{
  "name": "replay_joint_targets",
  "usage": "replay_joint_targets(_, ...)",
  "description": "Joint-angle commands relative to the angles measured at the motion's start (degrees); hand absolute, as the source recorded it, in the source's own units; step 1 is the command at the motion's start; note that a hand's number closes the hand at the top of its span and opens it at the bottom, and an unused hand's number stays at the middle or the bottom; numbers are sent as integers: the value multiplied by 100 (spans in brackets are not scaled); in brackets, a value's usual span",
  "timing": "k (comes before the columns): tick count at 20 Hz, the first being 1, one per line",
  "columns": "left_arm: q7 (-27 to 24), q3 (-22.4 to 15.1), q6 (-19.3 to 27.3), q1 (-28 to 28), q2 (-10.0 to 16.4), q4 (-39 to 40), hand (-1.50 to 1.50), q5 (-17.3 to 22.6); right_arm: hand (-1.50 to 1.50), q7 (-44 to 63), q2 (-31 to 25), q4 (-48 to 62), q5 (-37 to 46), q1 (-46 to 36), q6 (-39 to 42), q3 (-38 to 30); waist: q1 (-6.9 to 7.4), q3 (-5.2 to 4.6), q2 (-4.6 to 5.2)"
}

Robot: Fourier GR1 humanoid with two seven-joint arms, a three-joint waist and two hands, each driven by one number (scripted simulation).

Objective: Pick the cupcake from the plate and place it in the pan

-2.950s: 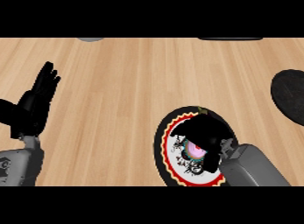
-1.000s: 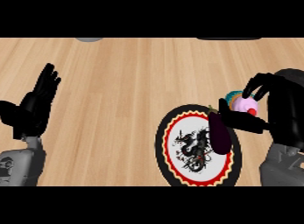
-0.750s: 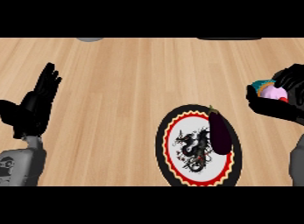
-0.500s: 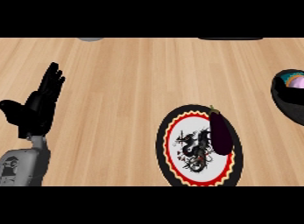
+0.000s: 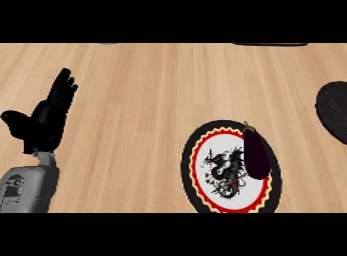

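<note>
The plate (image 5: pixel 188 161) held only an eggplant (image 5: pixel 256 153), and no cupcake showed anywhere, so the pick looked done. The pan (image 5: pixel 341 113) was cut off at the right, and whether the cupcake lay inside I couldn't tell. The left robot hand (image 5: pixel 43 121) rested open on the left, fingers up. The right robot hand was out of sight.
</note>
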Motion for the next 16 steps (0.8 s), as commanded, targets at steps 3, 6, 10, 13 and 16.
replay_joint_targets(3,24,24,10,-254,58,74,0,-32,150,-1111,-607,2327,-124,-600,-924,-494,108,15,54)
replay_joint_targets(6,-118,-102,14,-154,-87,156,0,-81,150,-1468,-647,3019,-147,-750,-1274,-590,158,22,83)
replay_joint_targets(10,64,-86,9,-232,-101,31,0,1,-150,-1601,-859,3721,-514,-1021,-657,-850,206,30,97)
replay_joint_targets(13,41,13,10,-273,5,85,0,-4,-150,-1563,-834,4118,-886,-1122,501,-1001,167,29,82)
replay_joint_targets(16,71,-93,-87,-86,-11,-64,0,2,-150,-2001,-752,4387,-995,-1064,452,-1119,269,42,97)
